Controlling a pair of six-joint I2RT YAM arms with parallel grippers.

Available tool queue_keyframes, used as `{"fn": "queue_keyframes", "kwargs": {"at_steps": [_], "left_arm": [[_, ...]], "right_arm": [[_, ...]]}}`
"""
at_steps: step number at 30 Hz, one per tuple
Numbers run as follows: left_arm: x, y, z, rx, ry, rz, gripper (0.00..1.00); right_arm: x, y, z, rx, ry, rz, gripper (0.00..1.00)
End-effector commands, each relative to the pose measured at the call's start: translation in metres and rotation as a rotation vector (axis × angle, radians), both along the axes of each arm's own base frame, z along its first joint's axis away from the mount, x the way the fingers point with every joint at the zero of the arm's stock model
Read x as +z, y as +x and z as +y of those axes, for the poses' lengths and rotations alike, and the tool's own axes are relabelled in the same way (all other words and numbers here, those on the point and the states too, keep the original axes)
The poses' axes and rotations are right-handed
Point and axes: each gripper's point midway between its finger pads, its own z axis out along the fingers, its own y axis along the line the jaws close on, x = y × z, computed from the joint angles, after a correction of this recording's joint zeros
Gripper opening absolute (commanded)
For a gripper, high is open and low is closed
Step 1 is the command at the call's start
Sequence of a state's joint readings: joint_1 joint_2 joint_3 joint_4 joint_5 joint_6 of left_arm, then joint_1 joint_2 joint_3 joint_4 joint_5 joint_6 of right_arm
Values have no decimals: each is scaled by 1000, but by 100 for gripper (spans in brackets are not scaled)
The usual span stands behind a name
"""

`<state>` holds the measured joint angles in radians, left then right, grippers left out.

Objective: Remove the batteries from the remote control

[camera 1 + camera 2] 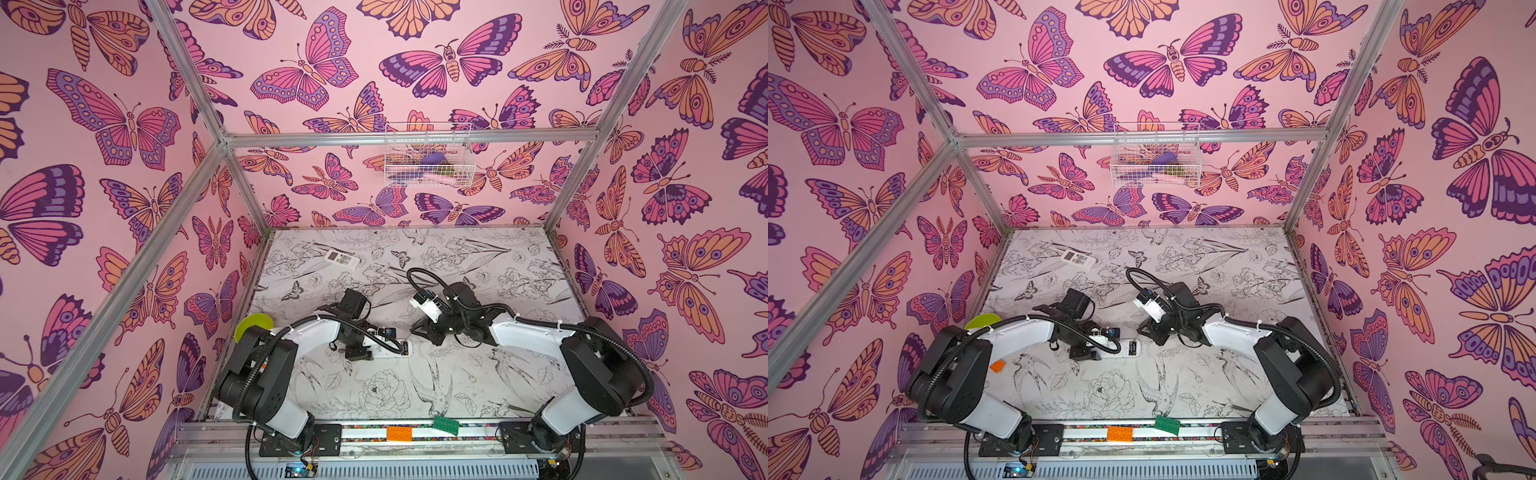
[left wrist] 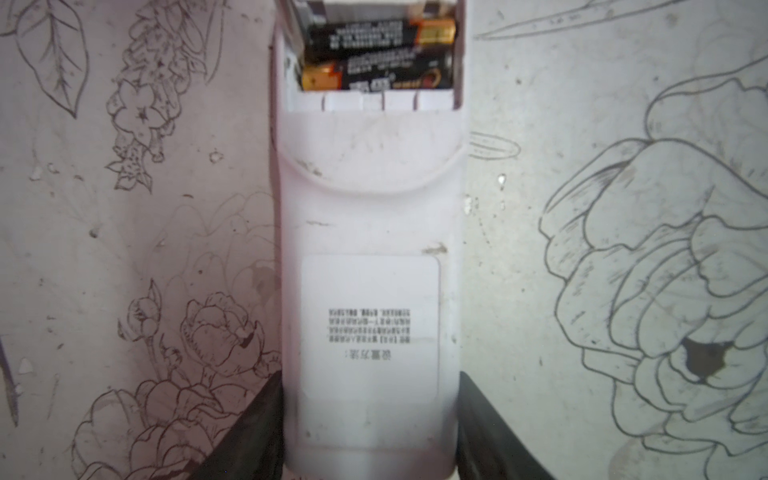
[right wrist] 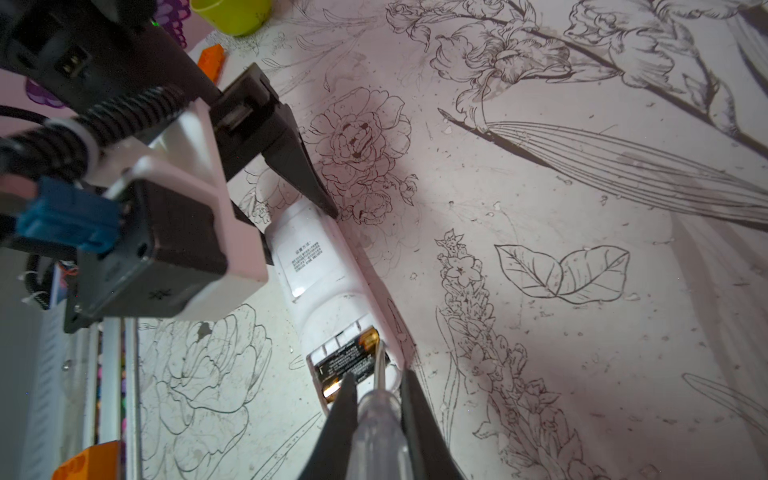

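Observation:
A white remote control point(image 2: 370, 208) lies back up on the table, with its battery bay uncovered. Two black batteries point(image 2: 378, 54) with gold ends lie side by side in the bay. My left gripper point(image 2: 370, 382) is shut on the remote's other end, a finger point(image 2: 266, 407) pressed against each long side. My right gripper point(image 3: 378, 378) is shut on a clear-handled screwdriver point(image 3: 378, 424). Its metal tip rests in the bay at the gold end of one of the batteries point(image 3: 349, 361). In both top views the two grippers point(image 1: 365, 353) point(image 1: 424, 332) meet over the remote point(image 1: 1126, 347) mid-table.
A second white remote point(image 1: 341, 258) lies at the back left. A lime-green bowl point(image 1: 253, 326) stands behind the left arm, and an orange brick point(image 1: 997, 365) is beside it. Orange point(image 1: 399, 433) and green point(image 1: 446, 424) bricks sit on the front rail. A wire basket point(image 1: 428, 156) hangs on the back wall.

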<state>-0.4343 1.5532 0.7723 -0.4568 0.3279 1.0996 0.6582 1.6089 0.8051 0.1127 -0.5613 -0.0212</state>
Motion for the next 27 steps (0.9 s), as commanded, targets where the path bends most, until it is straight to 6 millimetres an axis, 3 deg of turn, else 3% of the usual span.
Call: {"fn": "queue_keyframes", "kwargs": {"at_steps": [1,6,11,13,20,23,27], "left_arm": [[6,-4,-9,-49,-40,-9,12],[9,-3,-9,-47,-44,-18,12],[11,-3,-8,-44,-43,-29,13],[11,-3,-8,-42,-44,-30,13],[15,0,-10,-32,-57,-37,11],[24,13,-9,-1,-42,-80,1],[41,40,-5,75,-9,-175,0]], "right_arm": [[2,-31,8,86,74,193,0],[20,-20,6,59,166,215,0],[24,-21,-1,54,140,201,0],[34,-19,-5,41,132,158,0],[38,-1,-35,-173,2,81,0],[41,6,-50,-339,-3,126,0],[59,12,-58,-476,96,140,0]]}}
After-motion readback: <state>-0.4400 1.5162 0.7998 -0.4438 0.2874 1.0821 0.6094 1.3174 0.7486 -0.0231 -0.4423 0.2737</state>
